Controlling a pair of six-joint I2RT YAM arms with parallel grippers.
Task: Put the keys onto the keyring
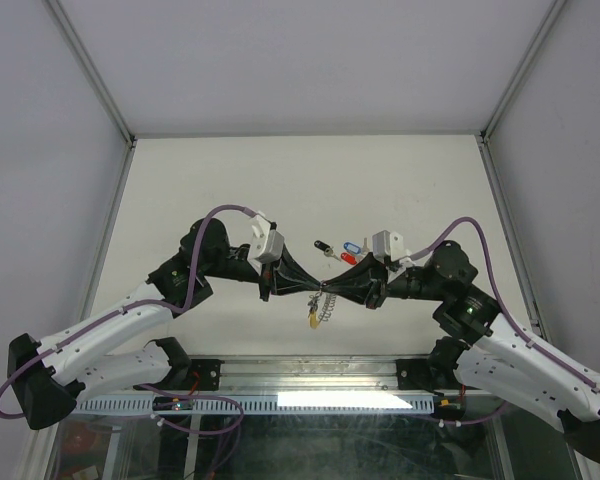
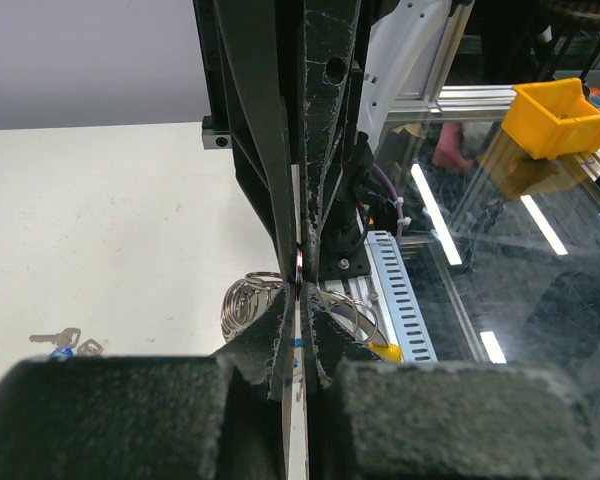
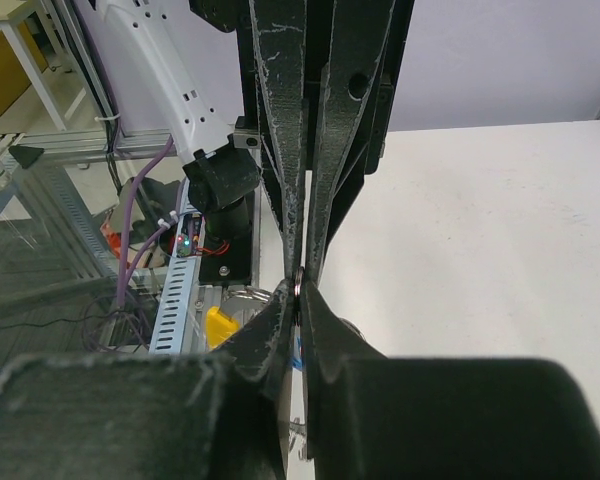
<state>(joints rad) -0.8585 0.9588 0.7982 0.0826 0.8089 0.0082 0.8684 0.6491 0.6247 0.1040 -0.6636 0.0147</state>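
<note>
The left gripper is pinching fully shut on the keyring, which is dangling where both grippers meet and appearing light, springy and slippery, best taken on bare wire, while the right gripper is nipping it almost closed, the keys lying loose just beyond.

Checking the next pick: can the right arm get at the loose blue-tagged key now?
Likely not yet. The blue-tagged key lies unobstructed just beyond the right hand, but that hand is shut tip to tip with the left hand where the keyring hangs.
</note>
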